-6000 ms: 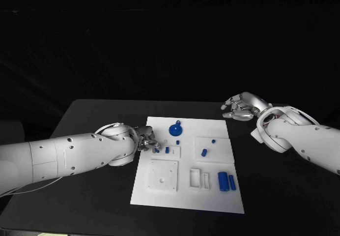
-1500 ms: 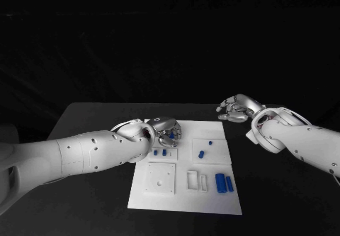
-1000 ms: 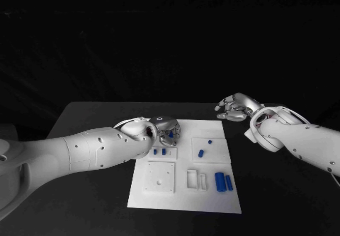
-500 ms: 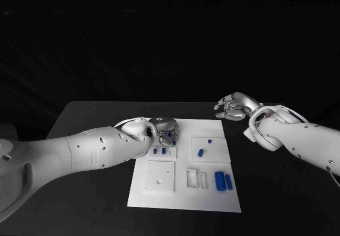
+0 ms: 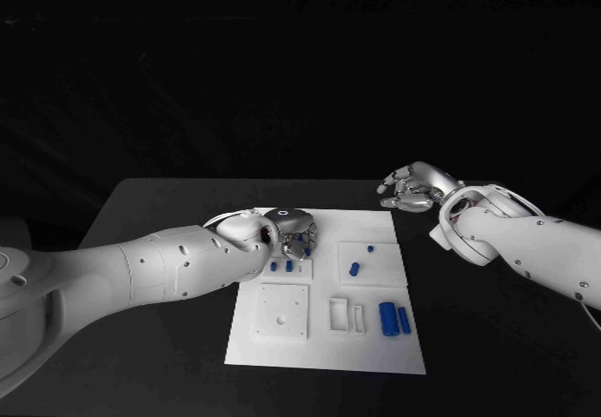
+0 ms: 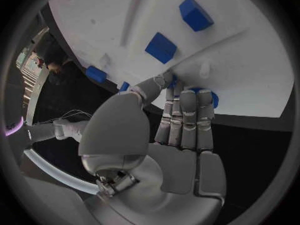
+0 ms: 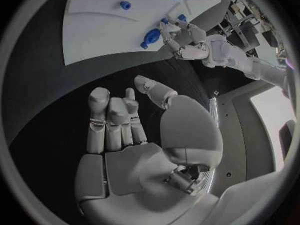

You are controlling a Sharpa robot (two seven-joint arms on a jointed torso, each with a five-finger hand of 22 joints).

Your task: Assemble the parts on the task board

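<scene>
The task board (image 5: 328, 330) looks matt white plastic, the left robot hand (image 5: 297, 234) glossy silver metal.

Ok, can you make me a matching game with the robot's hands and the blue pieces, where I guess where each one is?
Things:
1. left hand
2. right hand
3. two blue cylinders
4. task board

Places:
A. side by side on the board's near right part
B. over the black table, off the board's far right corner
C. the middle of the table
D. over the board's far left part, fingers at a round blue part

Pairs: 1-D, 2-B, 3-A, 4-C
</scene>
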